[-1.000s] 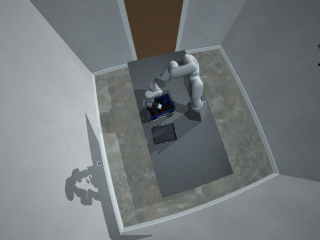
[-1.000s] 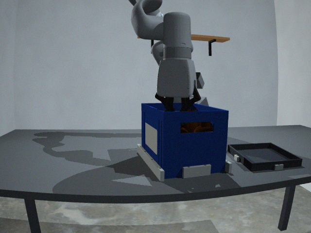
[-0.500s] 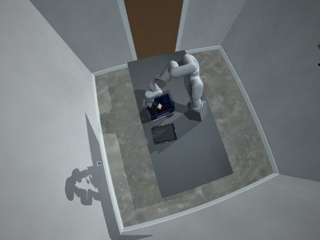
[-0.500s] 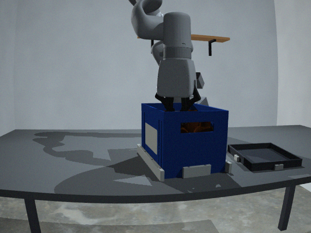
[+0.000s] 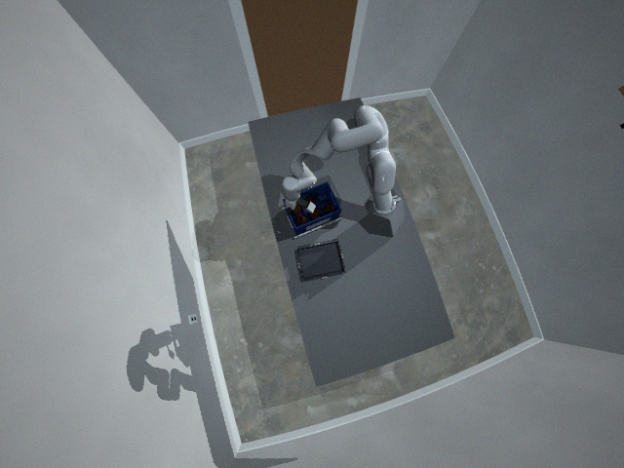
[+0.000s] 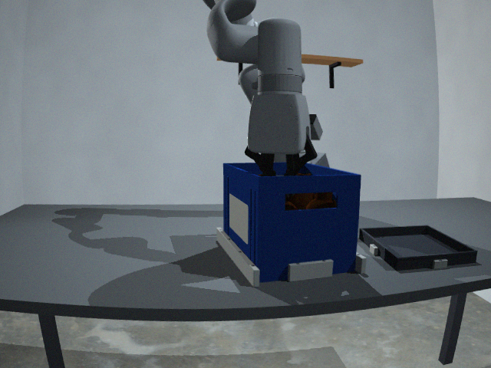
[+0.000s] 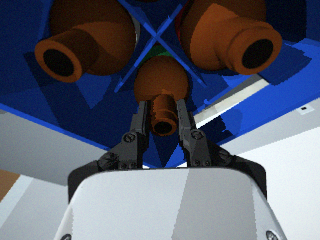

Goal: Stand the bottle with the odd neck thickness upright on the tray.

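One blue crate (image 5: pixel 302 229) (image 6: pixel 309 238) (image 7: pixel 287 103), bottles inside; one gripper (image 5: pixel 292 205) (image 6: pixel 279 173) (image 7: pixel 162 110), narrowed, gripping one bottle (image 7: pixel 161 82) by its neck; one black tray (image 5: pixel 319 276) (image 6: pixel 416 263), no bottles.

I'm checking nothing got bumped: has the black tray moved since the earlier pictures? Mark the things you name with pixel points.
No, the black tray (image 5: pixel 340 257) (image 6: pixel 430 262) keeps its place beside the blue crate (image 5: pixel 336 205) (image 6: pixel 307 238).
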Robot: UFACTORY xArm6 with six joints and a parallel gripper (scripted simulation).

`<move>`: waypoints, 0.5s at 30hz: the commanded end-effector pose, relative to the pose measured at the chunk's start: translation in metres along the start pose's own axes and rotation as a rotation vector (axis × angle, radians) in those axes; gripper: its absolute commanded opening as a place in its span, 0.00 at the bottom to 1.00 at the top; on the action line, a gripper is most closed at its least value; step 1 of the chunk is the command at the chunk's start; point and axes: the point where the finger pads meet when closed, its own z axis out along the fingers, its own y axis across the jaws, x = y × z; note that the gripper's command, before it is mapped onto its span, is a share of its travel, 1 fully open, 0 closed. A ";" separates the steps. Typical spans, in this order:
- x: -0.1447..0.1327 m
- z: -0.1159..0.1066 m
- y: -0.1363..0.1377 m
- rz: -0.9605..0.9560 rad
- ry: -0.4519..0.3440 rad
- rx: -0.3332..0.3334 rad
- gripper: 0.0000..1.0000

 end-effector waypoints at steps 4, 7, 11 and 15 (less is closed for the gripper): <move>-0.001 -0.001 0.001 0.001 -0.003 -0.002 0.00; -0.001 -0.001 0.001 0.001 -0.003 -0.002 0.00; -0.001 -0.001 0.001 0.001 -0.003 -0.002 0.65; -0.001 -0.001 0.001 0.001 -0.003 -0.002 0.65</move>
